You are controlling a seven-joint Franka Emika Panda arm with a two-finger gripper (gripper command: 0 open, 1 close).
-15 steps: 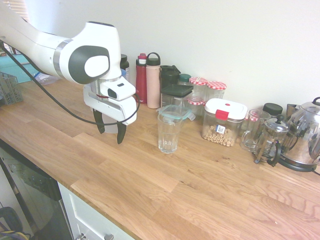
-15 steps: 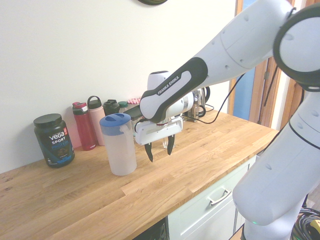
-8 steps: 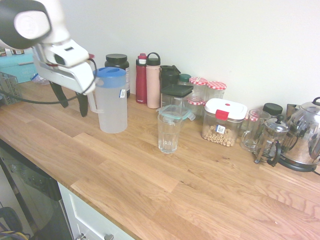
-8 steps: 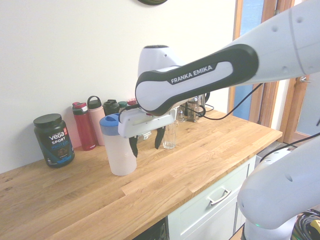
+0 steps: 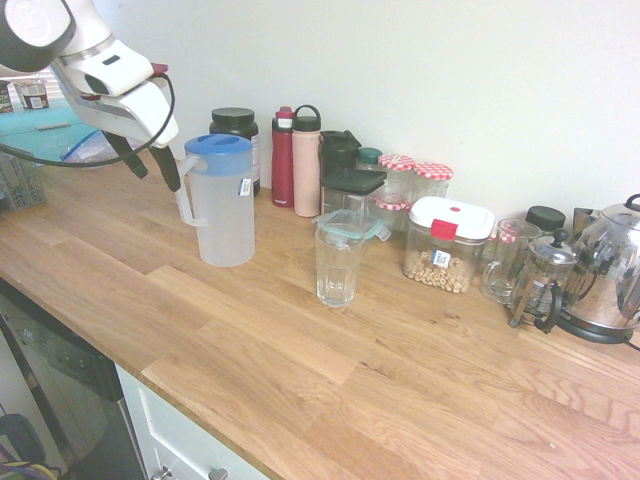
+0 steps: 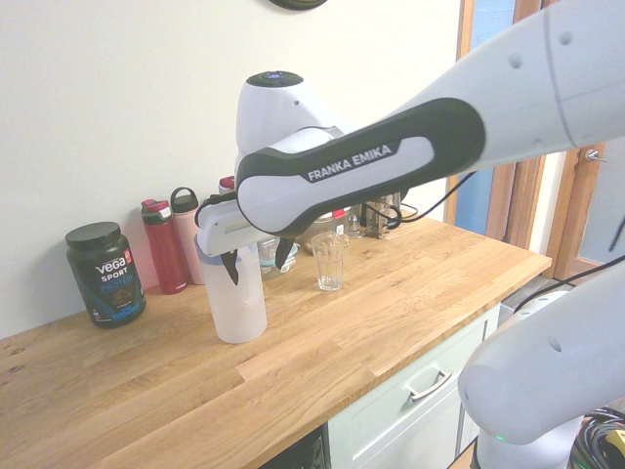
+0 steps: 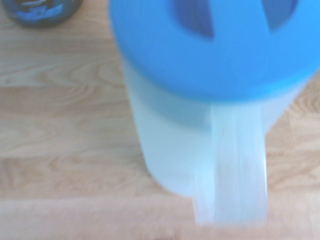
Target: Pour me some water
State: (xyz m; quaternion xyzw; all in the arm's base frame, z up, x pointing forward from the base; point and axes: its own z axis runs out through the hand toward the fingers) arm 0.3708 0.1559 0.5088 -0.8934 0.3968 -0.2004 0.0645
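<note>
Water level unreadable — frosted, blue-lidded jug [image 5: 222, 205] upright.

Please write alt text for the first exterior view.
A white robot arm's open end effector hovers beside the handle of a frosted jug with a blue lid on a wooden counter. An empty glass stands nearby.

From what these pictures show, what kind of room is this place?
Most likely a kitchen. A long wooden worktop with white drawers under it carries an electric kettle, a French press, and food jars along the wall.
</note>
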